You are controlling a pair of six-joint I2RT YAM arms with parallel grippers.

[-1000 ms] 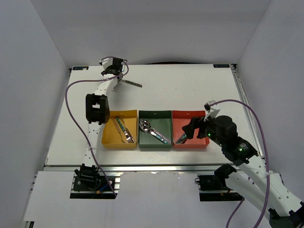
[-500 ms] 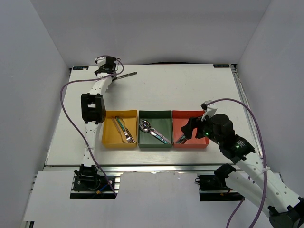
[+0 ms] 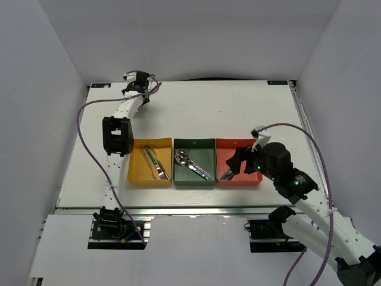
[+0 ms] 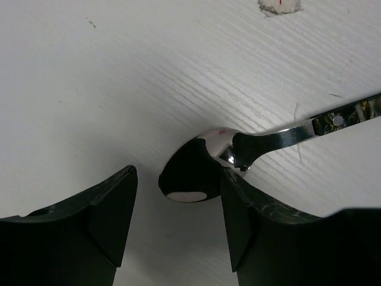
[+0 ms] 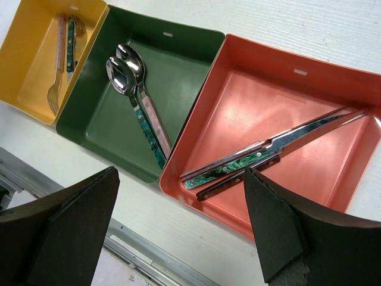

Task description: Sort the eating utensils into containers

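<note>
Left tool [image 4: 177, 179] (jaws apart) straddles a spoon [image 4: 201, 156].

White wood-grain table [image 3: 238, 113], grey walls [image 3: 178, 36], metal rail [image 3: 196, 210] along near edge

No writing, label or number is legible anywhere.
</note>
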